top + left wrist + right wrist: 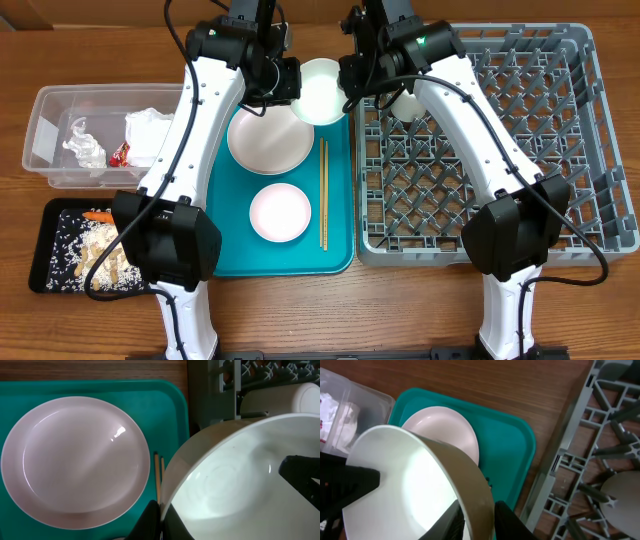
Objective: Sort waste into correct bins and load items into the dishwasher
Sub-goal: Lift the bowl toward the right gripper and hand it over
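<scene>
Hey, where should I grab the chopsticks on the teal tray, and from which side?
Probably mid-length, coming straight down from above. The chopsticks lie flat side by side on the teal tray, so a pinch across them should catch both.

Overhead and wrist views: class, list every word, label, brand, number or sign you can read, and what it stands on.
No text can be read.
The red snack wrapper in the clear tub may carry print, but too small to read.
The white bowl shows no markings.

Empty white bowl [322, 90] (glossy), mid-air
</scene>
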